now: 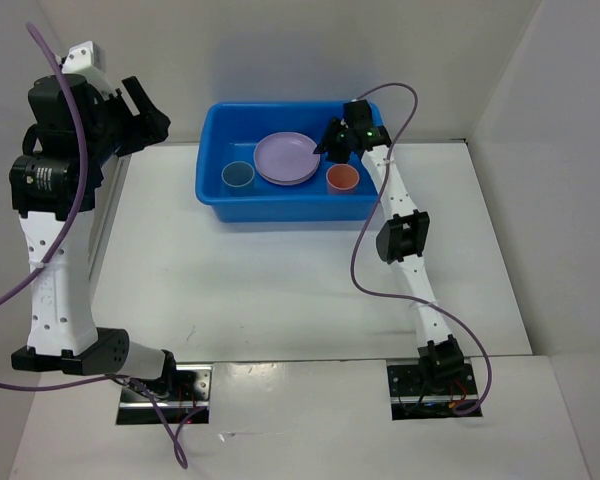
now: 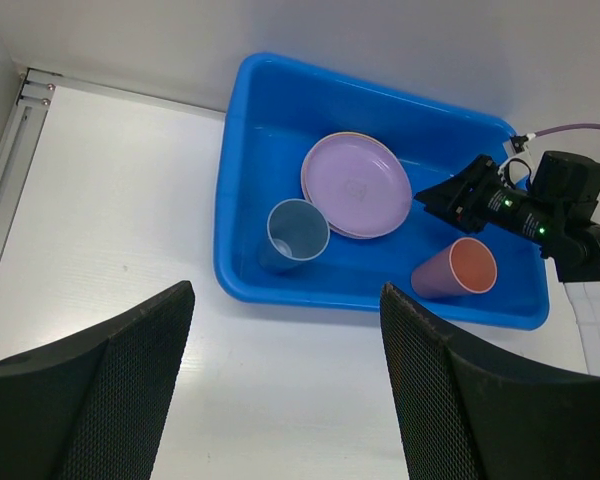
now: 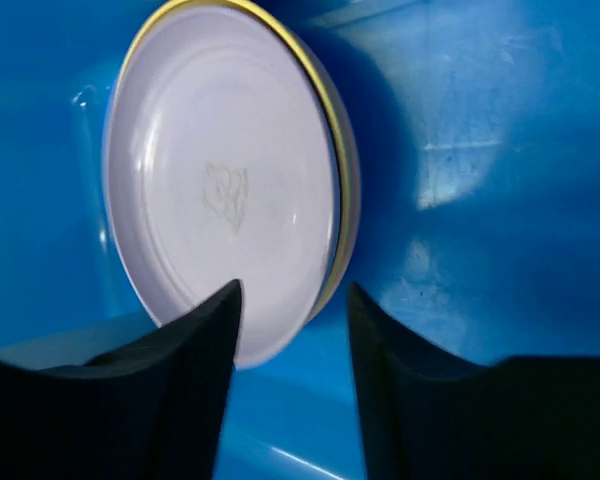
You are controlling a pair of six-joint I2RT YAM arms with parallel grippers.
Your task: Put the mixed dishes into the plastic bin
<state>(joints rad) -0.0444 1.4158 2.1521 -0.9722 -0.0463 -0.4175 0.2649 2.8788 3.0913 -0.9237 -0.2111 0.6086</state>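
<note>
The plastic bin (image 1: 280, 212) is a bright-blue tub at the back of the table. Inside it, a lilac plate (image 1: 286, 157) lies on top of a stack, and a yellow plate's rim (image 3: 342, 180) shows just beneath it. A blue cup (image 1: 238, 175) stands to the stack's left and a coral-red cup (image 1: 342, 179) to its right. My right gripper (image 1: 330, 140) reaches into the bin at the lilac plate's (image 3: 220, 190) right edge. Its jaws are open and the plate edge lies loose between them. My left gripper (image 1: 145, 110) hangs open and empty, high at the left.
White walls enclose the table at the back and on both sides. A metal rail (image 2: 10, 150) runs along the left edge. The right arm's purple cable (image 1: 380, 95) loops above the bin's right end.
</note>
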